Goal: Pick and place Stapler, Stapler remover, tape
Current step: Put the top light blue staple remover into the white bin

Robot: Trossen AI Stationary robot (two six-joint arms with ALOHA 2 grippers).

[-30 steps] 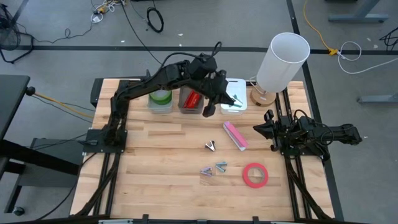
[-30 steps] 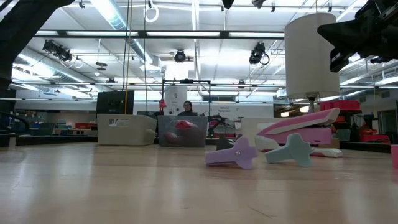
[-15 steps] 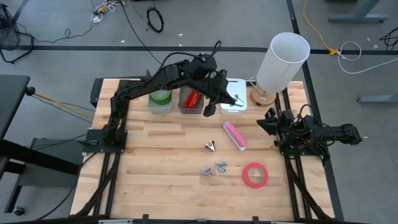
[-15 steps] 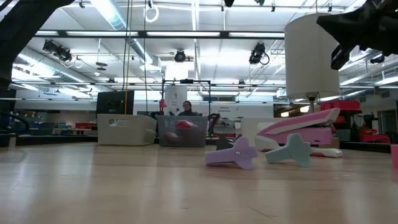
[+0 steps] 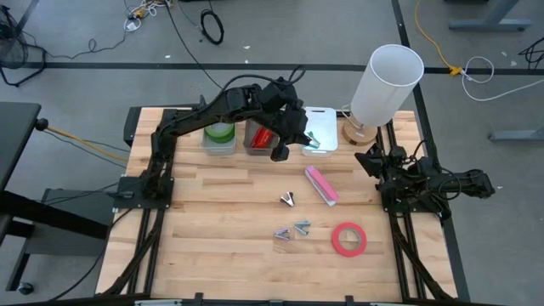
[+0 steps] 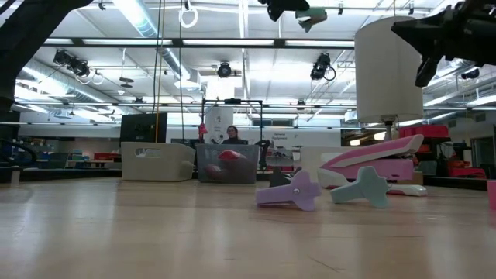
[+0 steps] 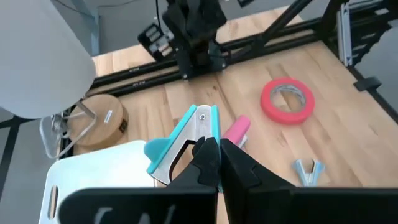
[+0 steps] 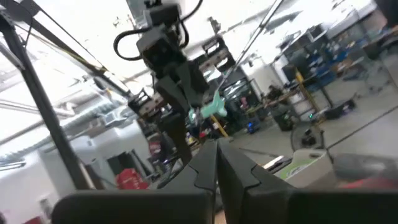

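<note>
**Teal staple remover held over the back bins, drop still to come**

The wooden table [image 5: 212, 221] carries three clear bins along its far edge, beside a white lamp [image 5: 387, 81]. The left arm reaches across them, and the left gripper [image 5: 293, 140] hangs above the gap between the middle bin [image 5: 259, 136] and the white-bottomed end bin [image 5: 323, 127]. In the left wrist view its fingers are nearly closed, pinching a teal staple remover [image 7: 186, 140] by its metal jaws end; the low view shows that same piece lifted high above the tabletop.

Below and in front of this claw, on the open boards, lies the pink stapler [image 5: 321, 184]. Further out from the claw sits the red-pink tape roll [image 5: 348, 239]. A green tape roll [image 5: 219, 132] already rests in the bin to the claw's far side. Three more staple removers [image 5: 291, 229] lie loose between the claw and the front edge.

The right gripper [image 5: 374, 161] waits at the table's right edge, and its fingers look closed on nothing.

The step in hand is placing the remover. Next, it seems, the claw must centre over the end bin, lower, and open.
</note>
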